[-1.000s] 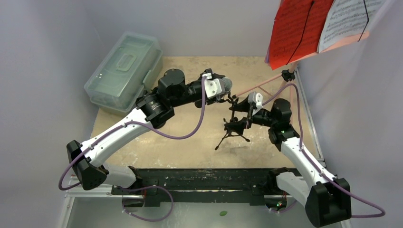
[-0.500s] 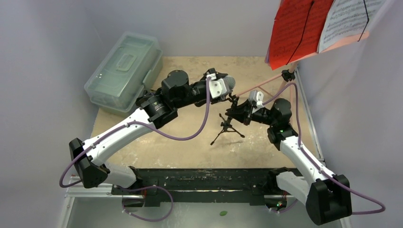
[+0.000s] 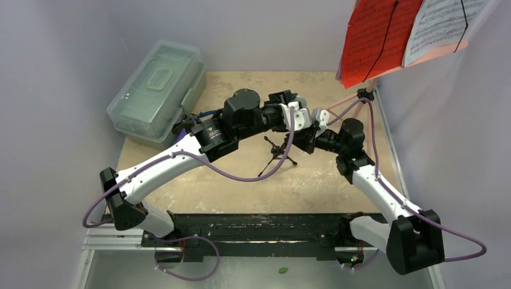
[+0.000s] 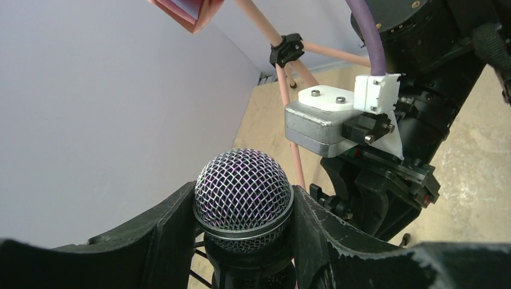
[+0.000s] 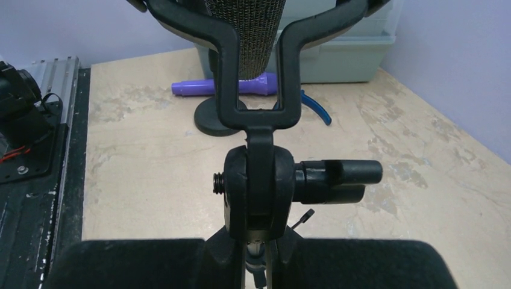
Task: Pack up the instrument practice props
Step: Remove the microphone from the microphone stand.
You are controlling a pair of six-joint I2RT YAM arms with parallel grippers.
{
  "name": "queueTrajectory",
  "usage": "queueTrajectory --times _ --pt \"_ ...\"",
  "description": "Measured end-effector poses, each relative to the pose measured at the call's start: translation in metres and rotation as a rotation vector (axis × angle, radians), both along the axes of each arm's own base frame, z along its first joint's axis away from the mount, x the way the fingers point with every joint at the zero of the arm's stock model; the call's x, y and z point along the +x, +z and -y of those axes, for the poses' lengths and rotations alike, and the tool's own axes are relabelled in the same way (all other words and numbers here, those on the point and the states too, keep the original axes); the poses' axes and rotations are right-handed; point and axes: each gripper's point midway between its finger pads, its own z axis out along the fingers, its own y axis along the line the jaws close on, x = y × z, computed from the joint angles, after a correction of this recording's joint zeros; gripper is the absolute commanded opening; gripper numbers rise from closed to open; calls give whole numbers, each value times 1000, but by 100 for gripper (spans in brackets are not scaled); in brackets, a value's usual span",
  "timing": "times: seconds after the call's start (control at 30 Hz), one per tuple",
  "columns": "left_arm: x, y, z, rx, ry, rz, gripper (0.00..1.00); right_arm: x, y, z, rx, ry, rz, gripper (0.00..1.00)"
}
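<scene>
I see the tan bench [image 3: 241,189] carrying a greenish case [image 3: 155,90] at its far-left corner. Just beside that case lie a purple microphone [image 5: 224,87], blue-handled pliers [image 5: 317,109] and a black round base [image 5: 210,118].

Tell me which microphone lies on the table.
The purple microphone, on its side near the greenish case. The silver-meshed microphone is off the table, clamped in the left gripper and seated in the clip of the mic tripod.

A robotics lab test cell: plain pale walls [image 3: 60,90] box in a scuffed tan table [image 3: 325,192] on three sides, and along its near edge a black rail [image 3: 259,229] on aluminium framing [image 3: 108,244] carries the cabled left arm [image 3: 163,164] and right arm [image 3: 378,194].
</scene>
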Motion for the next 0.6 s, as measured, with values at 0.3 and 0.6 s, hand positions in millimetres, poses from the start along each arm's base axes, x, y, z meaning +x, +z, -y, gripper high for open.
queueTrajectory --times 0.3,0.6 --pt "-3 -8 -10 53 44 34 0 -3 -5 -3 -18 14 -14 0" --pt "0 -8 -17 28 107 -43 6 -2 -6 -6 -35 26 -18 0"
